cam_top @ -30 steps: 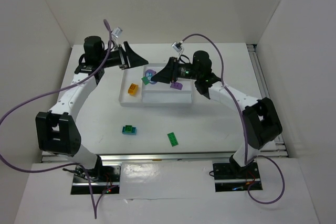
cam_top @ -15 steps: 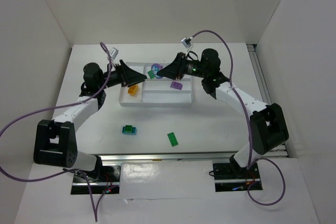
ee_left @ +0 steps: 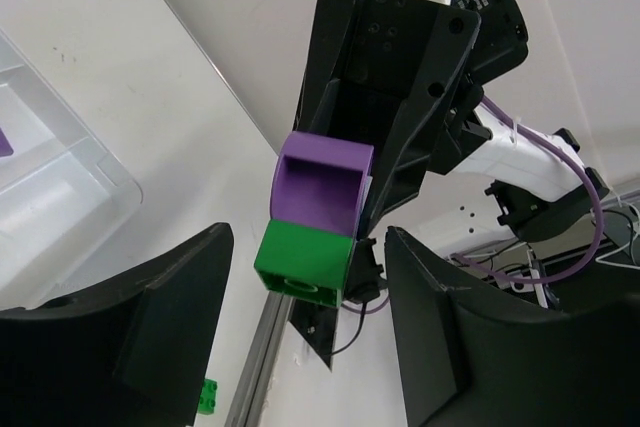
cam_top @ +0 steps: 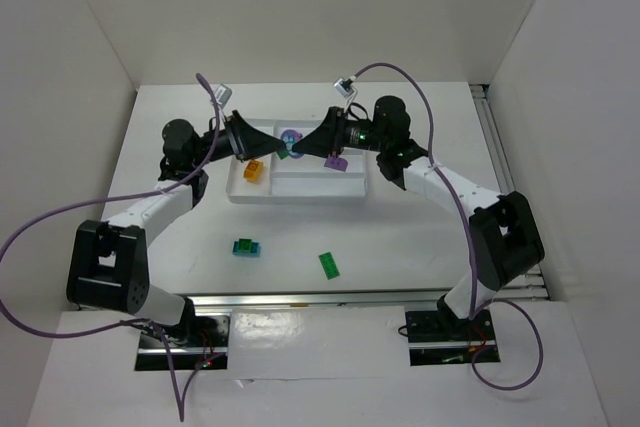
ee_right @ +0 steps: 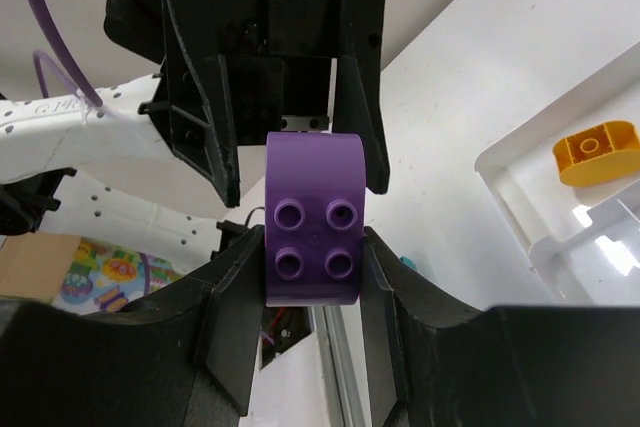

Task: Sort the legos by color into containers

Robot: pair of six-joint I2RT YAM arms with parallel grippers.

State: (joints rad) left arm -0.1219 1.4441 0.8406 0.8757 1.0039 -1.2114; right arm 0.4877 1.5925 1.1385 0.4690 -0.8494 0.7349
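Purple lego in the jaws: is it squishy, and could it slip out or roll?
Probably stiff: the purple lego shows no dent squeezed between the right jaws. Its plastic looks smooth, so it might slip if the grip loosens. It likely won't roll far, since its sides are flat. The green lego clipped to it could pop off.

Seven legos show in all: two purple, the arched purple lego [ee_right: 313, 219] and a second purple lego [cam_top: 336, 161]; three green, one joined green lego [ee_left: 303, 261] fixed to the arched piece, one loose green lego [cam_top: 328, 265] and one on the teal lego; one yellow-orange lego [cam_top: 252, 171]; and one teal lego [cam_top: 246, 247]. There is one white tray [cam_top: 300, 193] on one tabletop [cam_top: 400, 237]. Two robot arms, the left arm [cam_top: 150, 209] and the right arm [cam_top: 450, 187], each carry one pincer, the left pincer [ee_left: 310, 337] and the right pincer [ee_right: 313, 277], making two pincers.
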